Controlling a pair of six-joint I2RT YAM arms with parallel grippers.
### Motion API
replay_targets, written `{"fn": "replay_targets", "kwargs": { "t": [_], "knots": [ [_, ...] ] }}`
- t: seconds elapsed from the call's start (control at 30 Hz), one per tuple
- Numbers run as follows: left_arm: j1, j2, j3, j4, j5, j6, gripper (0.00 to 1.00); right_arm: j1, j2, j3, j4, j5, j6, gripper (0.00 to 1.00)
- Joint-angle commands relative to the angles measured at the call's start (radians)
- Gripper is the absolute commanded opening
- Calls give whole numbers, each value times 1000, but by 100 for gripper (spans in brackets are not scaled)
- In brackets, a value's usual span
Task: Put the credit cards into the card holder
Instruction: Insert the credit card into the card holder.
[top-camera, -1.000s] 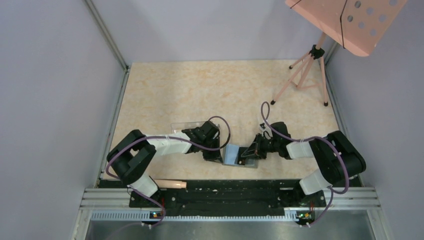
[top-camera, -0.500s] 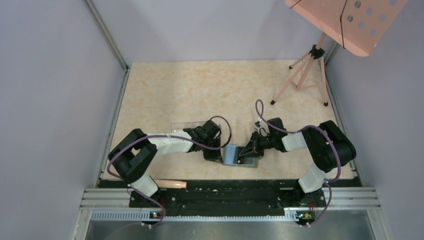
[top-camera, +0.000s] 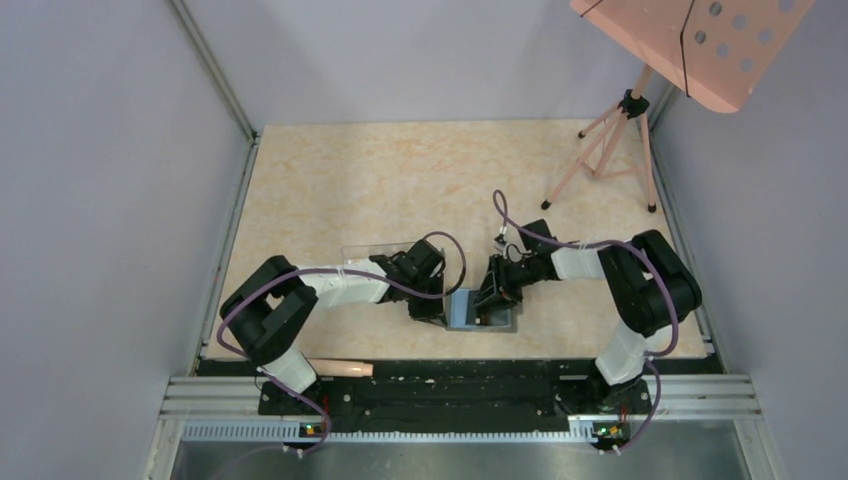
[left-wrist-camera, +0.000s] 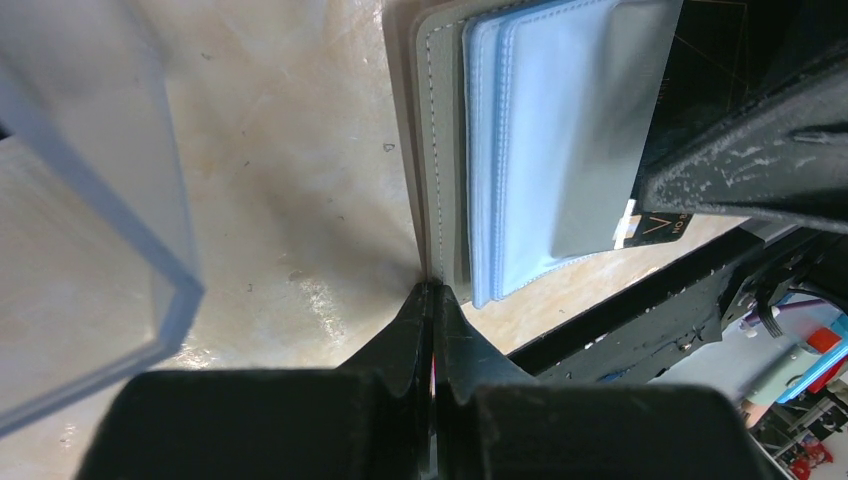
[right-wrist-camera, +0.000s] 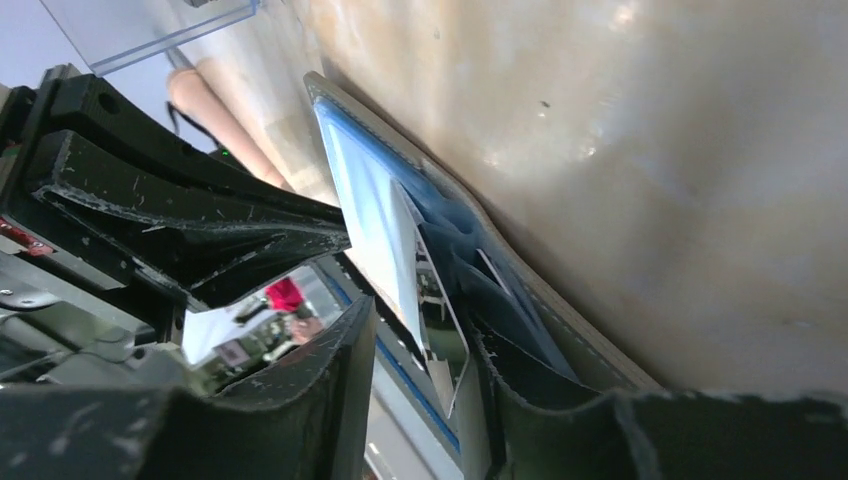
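Note:
The gray card holder (top-camera: 482, 314) lies open near the table's front edge, blue-gray inside up. My left gripper (top-camera: 428, 305) is shut on its left edge; in the left wrist view the jaws (left-wrist-camera: 435, 290) pinch the gray flap (left-wrist-camera: 440, 150). My right gripper (top-camera: 494, 293) sits over the holder's right half, jaws apart. In the right wrist view a glossy black credit card (right-wrist-camera: 442, 335) stands between the right gripper's fingers (right-wrist-camera: 420, 390), its top tucked behind a blue pocket (right-wrist-camera: 375, 215). The card's lower corner also shows in the left wrist view (left-wrist-camera: 660, 225).
A clear plastic box (top-camera: 372, 254) lies just behind my left gripper, close on the left in the left wrist view (left-wrist-camera: 90, 190). A peach rod (top-camera: 335, 368) lies along the front rail. A tripod (top-camera: 605, 150) with a peach board stands at the back right.
My right gripper has stayed over the open card holder, turning a little and opening its jaws. My left gripper has stayed shut on the holder's edge.

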Motion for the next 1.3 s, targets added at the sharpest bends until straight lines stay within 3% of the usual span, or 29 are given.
{"fn": "replay_targets", "kwargs": {
  "t": [0.0, 0.63, 1.07, 1.27],
  "knots": [
    [-18, 63, -21, -27, -86, 27, 0, 37, -25, 64, -198, 222, -128, 38],
    [-20, 78, 2, -38, -90, 33, 0, 136, -108, 197, -462, 576, -239, 70],
    [-22, 92, 46, -60, -88, 45, 0, 141, -116, 216, -515, 663, -286, 72],
    [-22, 108, 94, -57, -65, 51, 0, 141, -179, 229, -518, 617, -293, 79]
  ]
}}
